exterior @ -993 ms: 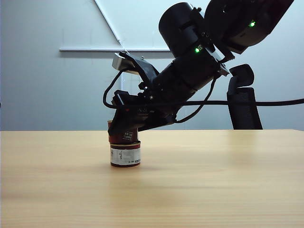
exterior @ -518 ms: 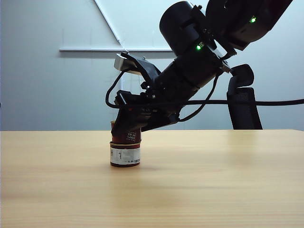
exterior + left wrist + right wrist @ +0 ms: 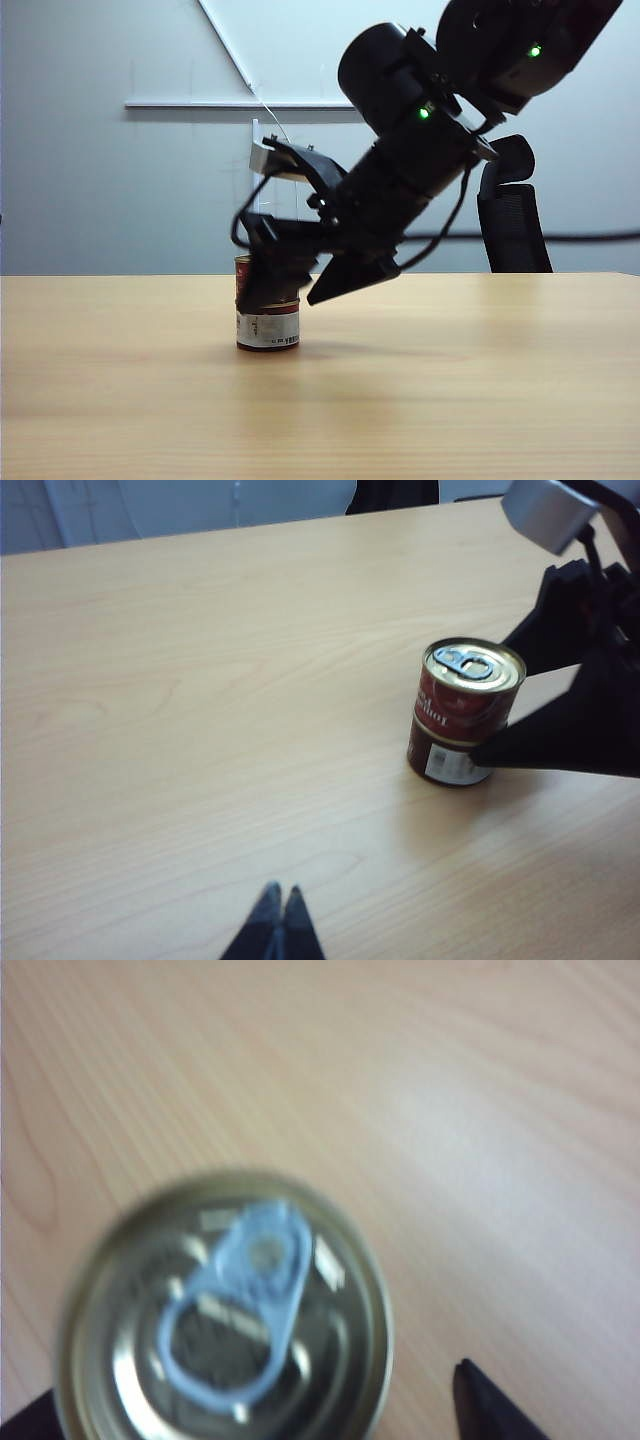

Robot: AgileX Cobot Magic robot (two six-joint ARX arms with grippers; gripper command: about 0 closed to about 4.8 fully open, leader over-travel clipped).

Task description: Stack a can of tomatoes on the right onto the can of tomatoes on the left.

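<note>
Cans of tomatoes stand one on the other near the middle of the wooden bench: the upper can, with its gold lid and ring pull, sits squarely on the lower can, whose white label panel shows below the red band. The right end effector hangs just beside the stack, reaching in from the right of the exterior view, and its dark fingers are spread wide, one on each side of the upper can with a visible gap, so it holds nothing; the right wrist view looks almost straight down on the lid, with both fingertips showing at the edge. The left end effector rests well apart from the cans, low over bare wood, its two tips pressed together and empty. Judged from how things lie, the stacking itself appears done and what remains is to draw the right arm clear. A full can like this is likely fairly heavy for its size, rigid, and smooth on its metal wall and paper label, so it should tolerate a firm squeeze but could slide under a weak one. The sensible place to take hold is across the middle of the side wall, fingers opposite each other, not on the rim or ring pull. The risk now seems to be a finger brushing the upper can and nudging it off the narrow seat beneath it.
</note>
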